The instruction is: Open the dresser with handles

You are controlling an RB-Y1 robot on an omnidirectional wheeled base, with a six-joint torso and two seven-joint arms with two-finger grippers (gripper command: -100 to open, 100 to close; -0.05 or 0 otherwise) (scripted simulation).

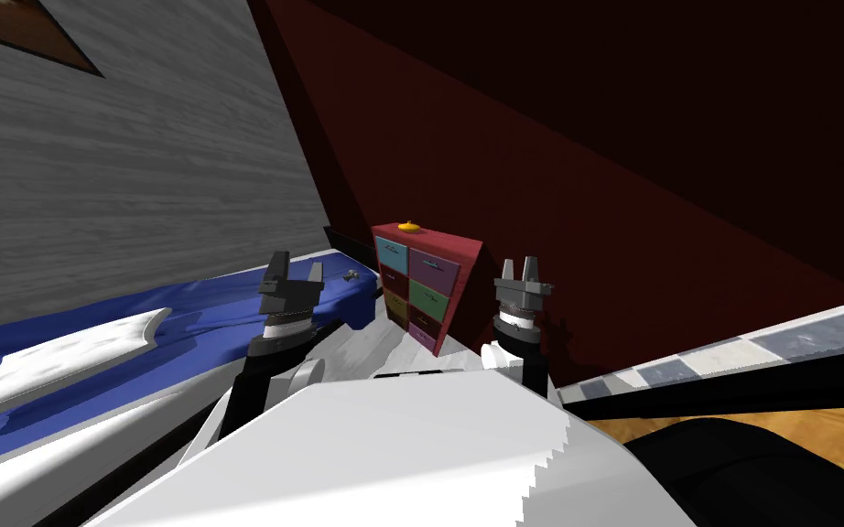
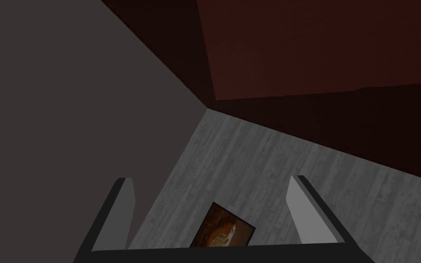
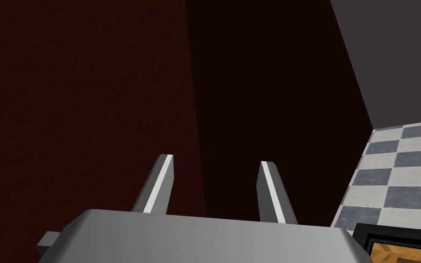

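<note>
Dresser: you have the red dresser (image 1: 427, 284) ahead, standing against the dark red wall (image 1: 649, 210) just past the far end of the bed (image 1: 210, 306). It sits between your two tools in the head view, closer to the right one.
Drawers: two columns of coloured drawer fronts (image 1: 430, 295), with teal, purple, green and pink among them. All look flush with the frame; the handles are too small to make out.
On top: a small yellow object (image 1: 408, 225) rests on the dresser's top.
Left tool: your left tool (image 1: 296, 270) hovers over the bed's blue cover, released. Its fingers (image 2: 312, 214) stand wide apart with nothing between them.
Right tool: your right tool (image 1: 520, 268) hovers to the right of the dresser, in front of the dark red wall, released. Its fingers (image 3: 159, 182) are spread and grip nothing.
Bed: it runs along the grey wall (image 1: 136, 165) on your left. A small grey item (image 1: 351, 274) lies at its far end, near the dresser.
Right side: a checkered surface (image 1: 777, 343), grey and white.
</note>
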